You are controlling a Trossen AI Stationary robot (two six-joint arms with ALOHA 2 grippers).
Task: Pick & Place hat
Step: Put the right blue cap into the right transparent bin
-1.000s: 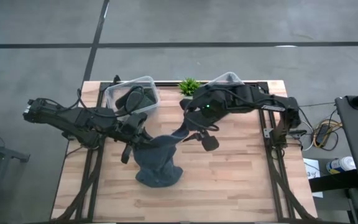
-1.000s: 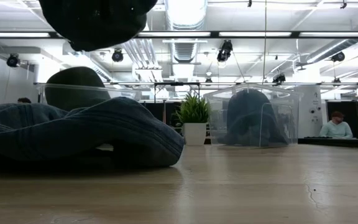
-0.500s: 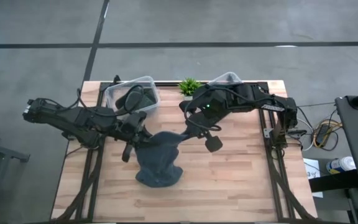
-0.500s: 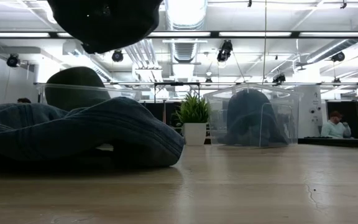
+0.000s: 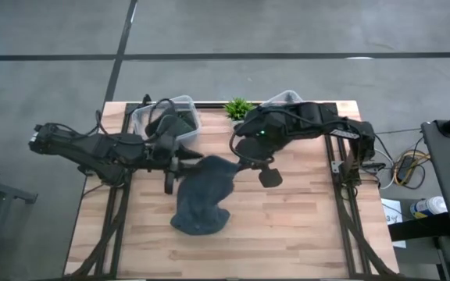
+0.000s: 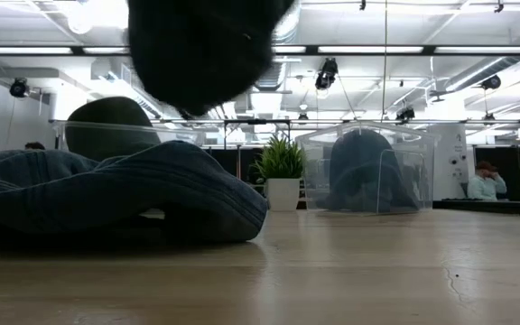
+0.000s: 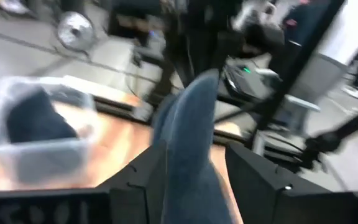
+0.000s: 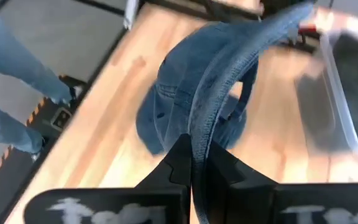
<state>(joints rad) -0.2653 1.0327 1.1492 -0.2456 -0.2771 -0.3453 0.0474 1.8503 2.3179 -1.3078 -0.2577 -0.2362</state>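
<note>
- Nearest you, the floppy blue denim hat [image 5: 201, 195] lies crumpled on the pale wooden slatted table [image 5: 287, 234], and a second blue hat is held up between both arms.
- Your left gripper [image 7: 188, 165] has its dark fingers [image 7: 151, 171] opening around a fold of that raised hat.
- Your right gripper [image 8: 194, 163] is clamped on the raised hat's edge from the opposite side.
- Farther back, a clear plastic bin [image 5: 165, 119] holds dark fabric; a small green potted plant [image 5: 237, 108] stands just beside it, and a second clear bin [image 6: 361, 168] is on the plant's other side.
</note>
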